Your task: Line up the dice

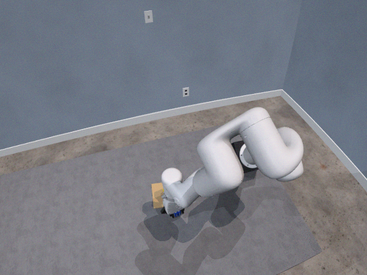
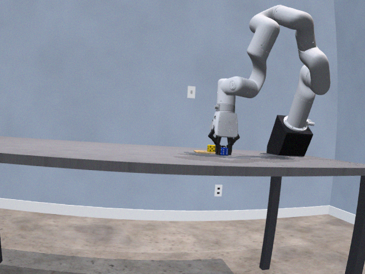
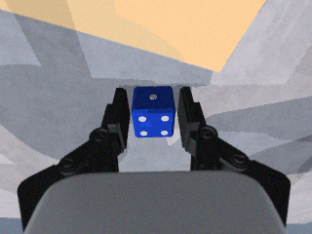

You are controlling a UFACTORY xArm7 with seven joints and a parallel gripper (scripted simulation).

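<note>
A blue die (image 3: 152, 117) (image 2: 224, 151) (image 1: 177, 214) lies on the grey table just off the tan mat (image 3: 195, 29) (image 1: 156, 189) (image 2: 199, 151). In the wrist view it shows four pips on top and one on a side face. My gripper (image 3: 153, 100) (image 2: 223, 150) (image 1: 172, 213) is lowered around the die, with a finger on each side and a narrow gap at each; it is open. A yellow die (image 2: 211, 148) stands on the mat behind the gripper. The third die is hidden. The arm covers most of the mat in the top view.
The grey table (image 1: 74, 207) (image 2: 117, 156) stretches far to the left. The arm's black base (image 2: 288, 140) stands at the right end of the table.
</note>
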